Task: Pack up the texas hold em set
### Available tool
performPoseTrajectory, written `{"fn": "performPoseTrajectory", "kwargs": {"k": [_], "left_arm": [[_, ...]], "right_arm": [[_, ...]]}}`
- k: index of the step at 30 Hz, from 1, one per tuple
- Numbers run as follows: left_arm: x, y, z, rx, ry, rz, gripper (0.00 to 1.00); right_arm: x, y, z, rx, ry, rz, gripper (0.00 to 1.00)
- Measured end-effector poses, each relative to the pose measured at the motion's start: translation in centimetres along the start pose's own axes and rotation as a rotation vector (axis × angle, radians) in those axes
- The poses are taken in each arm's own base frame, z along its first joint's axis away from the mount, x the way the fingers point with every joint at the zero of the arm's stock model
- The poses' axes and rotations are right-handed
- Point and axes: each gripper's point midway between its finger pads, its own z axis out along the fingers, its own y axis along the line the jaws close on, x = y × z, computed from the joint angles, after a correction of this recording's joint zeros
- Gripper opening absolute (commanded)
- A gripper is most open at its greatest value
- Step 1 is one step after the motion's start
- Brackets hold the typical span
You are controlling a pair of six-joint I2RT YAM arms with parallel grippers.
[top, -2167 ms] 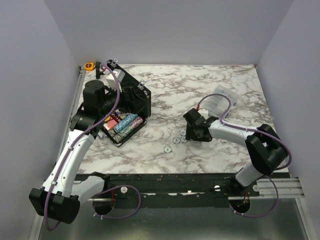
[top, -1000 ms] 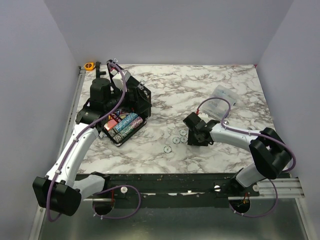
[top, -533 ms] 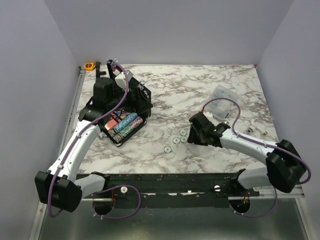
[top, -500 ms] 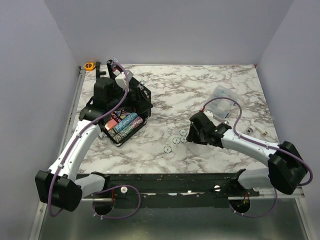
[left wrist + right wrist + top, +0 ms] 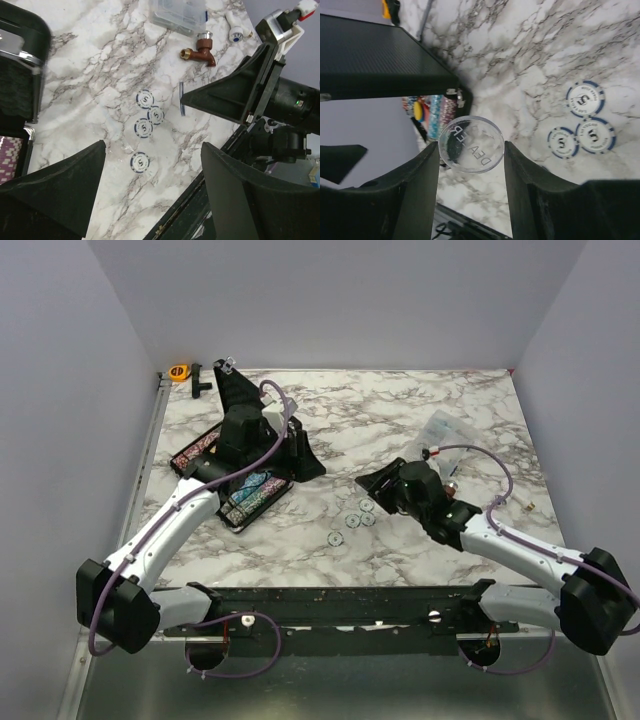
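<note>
The right arm has lifted off the marble and the right gripper (image 5: 385,486) now hangs above the table, its jaws pinched on the clear dealer disc (image 5: 471,144), which a second ago was down among the loose pieces. The left arm has swung away from the far left side of the case (image 5: 238,525) and now reaches across it toward the middle. The left gripper (image 5: 152,148) has its jaws spread wide with nothing between them. One loose piece is therefore picked up and ready to go to the case. Four blue and white chips (image 5: 144,98) are left on the table between the case and the right gripper, so packing is far from done.

The case sits at the far left of the table, open, with rows of coloured chips showing in its tray. The left arm covers most of it from above, so I cannot tell how far back the lid stands or whether a free slot waits for the disc. The left wrist view catches only a blurred corner of it, and there the disc shows edge-on as a thin line. The right wrist view shows the lid only as a dark slab, with the chip rows out of focus behind the disc
</note>
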Motion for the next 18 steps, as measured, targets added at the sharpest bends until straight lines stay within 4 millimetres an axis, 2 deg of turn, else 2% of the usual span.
{"fn": "performPoseTrajectory", "kwargs": {"k": [5, 11, 18], "left_arm": [[1.5, -1.2, 0.9, 0.005, 0.035, 0.027, 0.64], [3.1, -2.0, 2.2, 0.015, 0.084, 0.049, 0.63], [4.2, -0.7, 3.4, -0.034, 0.125, 0.033, 0.59]], "right_arm": [[-0.4, 1.9, 0.0, -0.105, -0.008, 0.203, 0.01], [0.6, 4.2, 1.0, -0.221, 0.070, 0.374, 0.01], [2.3, 6.5, 1.8, -0.323, 0.186, 0.441, 0.01]]}}
